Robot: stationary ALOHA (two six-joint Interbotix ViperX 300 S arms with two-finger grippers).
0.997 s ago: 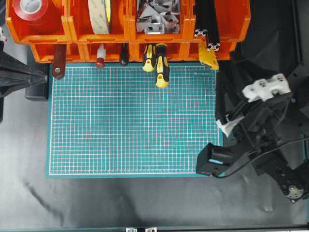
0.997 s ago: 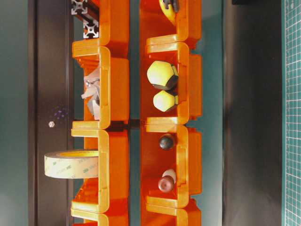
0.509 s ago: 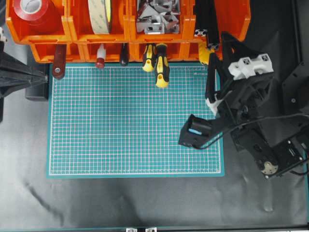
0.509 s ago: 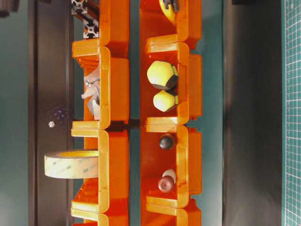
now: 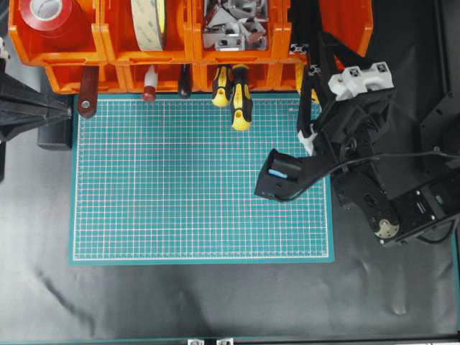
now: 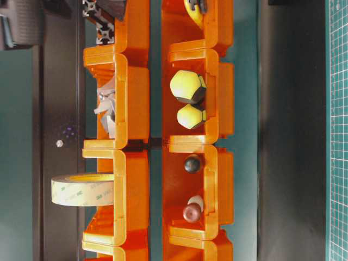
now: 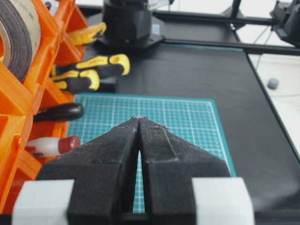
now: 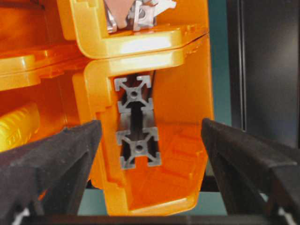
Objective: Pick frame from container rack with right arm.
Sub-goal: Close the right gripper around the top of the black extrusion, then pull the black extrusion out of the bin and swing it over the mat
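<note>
Two black frame bars (image 5: 299,29) lie side by side in the upper right bin of the orange container rack (image 5: 108,50). In the right wrist view their square silvery ends (image 8: 138,148) face me from inside the bin (image 8: 187,93). My right gripper (image 5: 316,61) is open and empty. Its black fingers (image 8: 51,159) stand wide on either side of the bin's front, apart from the frames. The frame ends also show in the table-level view (image 6: 103,32). My left gripper (image 5: 68,110) is shut and empty at the mat's left edge, tips together (image 7: 139,118).
A green cutting mat (image 5: 180,187) lies below the rack. Yellow-and-black screwdrivers (image 5: 241,100) stick out of a lower bin. A red tape roll (image 5: 47,14), a tan tape roll (image 5: 149,21) and metal brackets (image 5: 231,25) fill the other upper bins.
My right arm has swung up and left from the mat's right edge to the rack's upper right bin, fingers open. The left arm has not moved.
</note>
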